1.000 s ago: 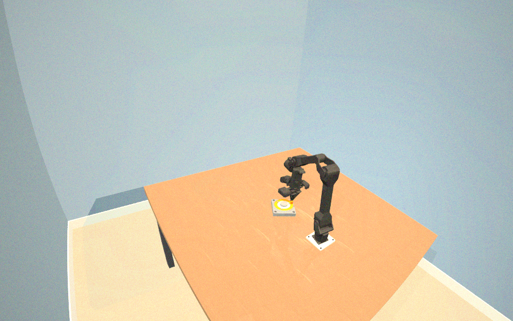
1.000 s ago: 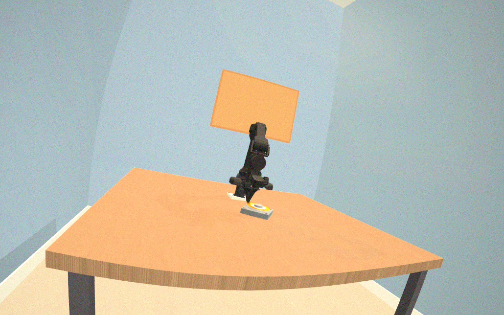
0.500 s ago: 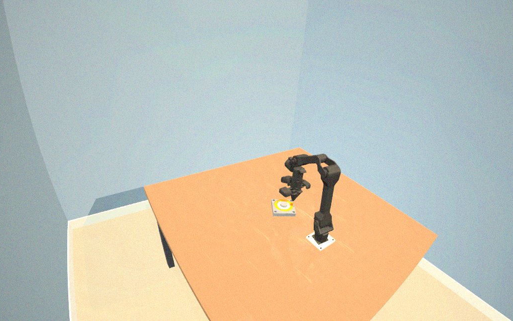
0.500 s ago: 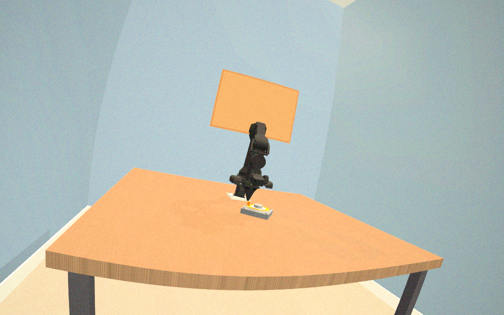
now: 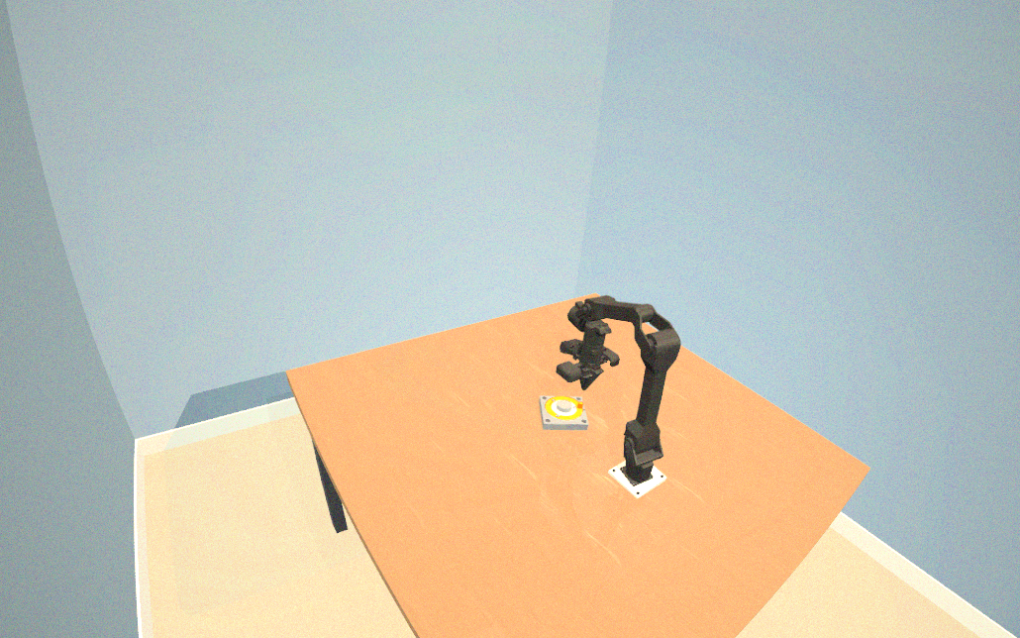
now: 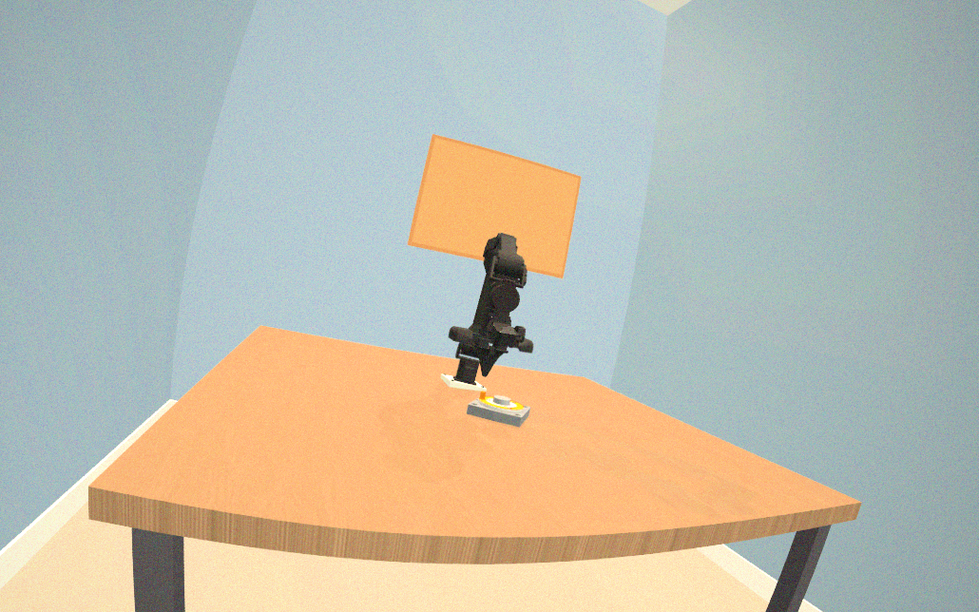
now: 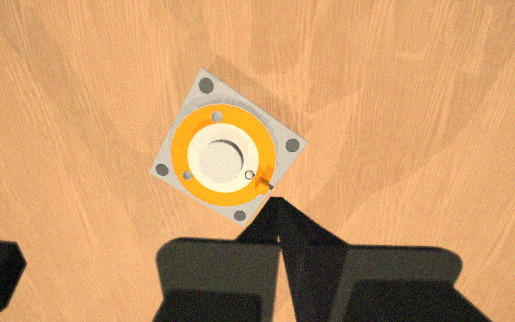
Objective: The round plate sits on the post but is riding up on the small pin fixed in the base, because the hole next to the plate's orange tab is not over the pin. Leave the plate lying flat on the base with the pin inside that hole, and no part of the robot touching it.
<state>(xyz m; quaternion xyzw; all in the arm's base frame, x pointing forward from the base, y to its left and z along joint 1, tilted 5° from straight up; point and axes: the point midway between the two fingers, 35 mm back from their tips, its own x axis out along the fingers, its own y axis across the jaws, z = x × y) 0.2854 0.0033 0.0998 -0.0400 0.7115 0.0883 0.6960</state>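
End effector (image 7: 277,205) is pinched together on nothing, hovering just off the tab (image 7: 263,179), and the plate (image 7: 222,154) on its base (image 7: 291,150) looks stiff and light, so I'd just nudge that tab sideways.

The base (image 7: 197,96) lies on the worktop (image 7: 421,100), with the plate (image 7: 186,150) on it around the post (image 7: 220,161). The tab (image 7: 263,179) sits at the plate's rim, the hole (image 7: 249,174) just beside it. The closed end effector (image 7: 276,202) hangs above, just off the tab, apart from the plate.
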